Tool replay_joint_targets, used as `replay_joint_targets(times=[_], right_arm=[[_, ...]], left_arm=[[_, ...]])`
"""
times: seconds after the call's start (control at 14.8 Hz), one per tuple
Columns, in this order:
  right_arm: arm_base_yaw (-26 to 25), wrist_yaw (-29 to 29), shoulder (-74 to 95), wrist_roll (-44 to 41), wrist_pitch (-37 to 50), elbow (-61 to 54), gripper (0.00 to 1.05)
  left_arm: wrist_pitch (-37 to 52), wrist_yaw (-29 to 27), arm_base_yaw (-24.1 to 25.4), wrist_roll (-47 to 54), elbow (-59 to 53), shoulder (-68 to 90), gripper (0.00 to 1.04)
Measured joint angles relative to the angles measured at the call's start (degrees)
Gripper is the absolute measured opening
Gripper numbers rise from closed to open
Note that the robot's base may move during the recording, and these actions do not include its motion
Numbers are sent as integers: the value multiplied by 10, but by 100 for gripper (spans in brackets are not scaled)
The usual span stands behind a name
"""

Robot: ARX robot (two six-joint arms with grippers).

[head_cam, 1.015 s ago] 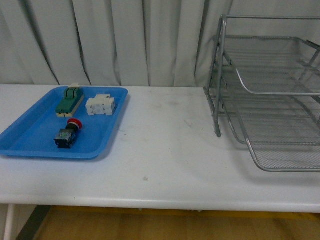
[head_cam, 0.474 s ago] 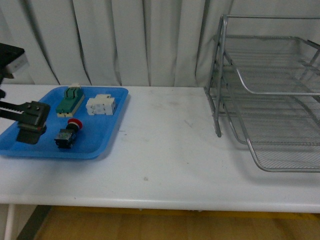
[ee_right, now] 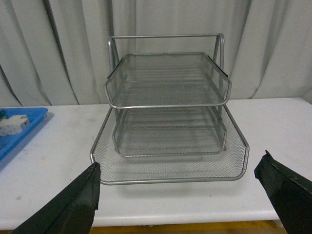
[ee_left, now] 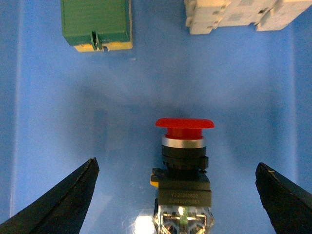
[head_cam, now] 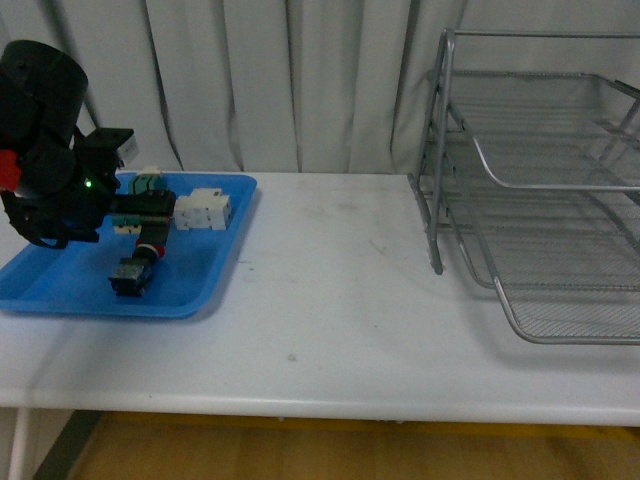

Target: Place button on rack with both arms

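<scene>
Left tool (ee_left: 176, 165) hung spread wide astride the button (head_cam: 134, 268), which lay in the blue tray (head_cam: 60, 285) at 10 o'clock on the bench (head_cam: 330, 300); right tool (ee_right: 178, 165) was agape too. Risk: a pinch on the round cap could squirt it loose.

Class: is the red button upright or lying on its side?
On its side: the button lies lengthwise on the tray, cap facing sideways.

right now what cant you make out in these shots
- Button: base cut off by the left wrist view's edge.
- Print on its base: too blurred to read, same view.
- Green switch block: mostly hidden behind left arm, front view.
- Rack: right side cut off, front view.
</scene>
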Motion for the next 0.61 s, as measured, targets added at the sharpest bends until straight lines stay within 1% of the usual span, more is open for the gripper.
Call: replay_joint_targets(times=[0.2,0.54,0.61], right_arm=[[0,0,0,0,0,0,98],[0,0,0,0,0,0,98],[0,0,0,0,0,0,98]], left_arm=[[-23,-2,0,-6,38,49,98],[-25,-5,-1,-15,42,65,98],[-23,-4,-2,-17,42,65,90]])
